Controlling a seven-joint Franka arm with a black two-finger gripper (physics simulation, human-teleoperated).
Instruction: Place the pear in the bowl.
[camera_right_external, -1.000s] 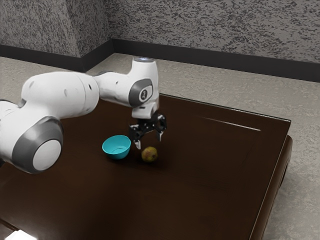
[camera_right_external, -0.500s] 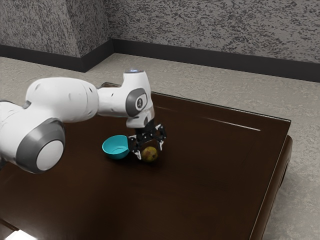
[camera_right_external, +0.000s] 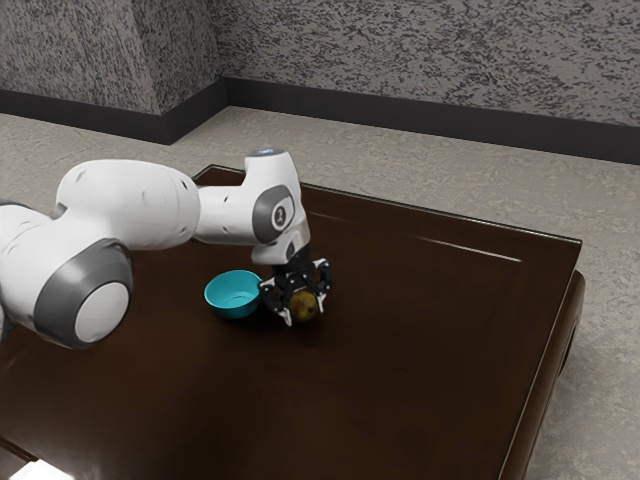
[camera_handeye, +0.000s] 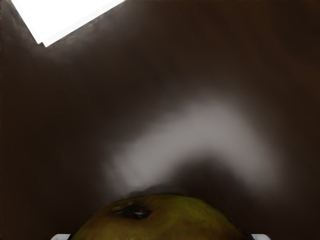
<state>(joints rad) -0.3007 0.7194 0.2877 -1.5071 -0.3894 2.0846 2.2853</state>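
Two fingers of the gripper (camera_right_external: 305, 315) are holding the pear (camera_right_external: 306, 303) from opposite sides, down by the worktop (camera_right_external: 420, 345). It is likely behaving as firm and fairly light, its smooth, rounded skin inviting slips or bruises; a moderate squeeze around the widest part is looking safest. Near it, on the exterior view's left, the bowl (camera_right_external: 229, 309) is waiting.

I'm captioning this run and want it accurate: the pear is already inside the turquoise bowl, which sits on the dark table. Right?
Not quite: the pear is outside the turquoise bowl, at the gripper, as the exterior view shows. The bowl does sit on the dark table.
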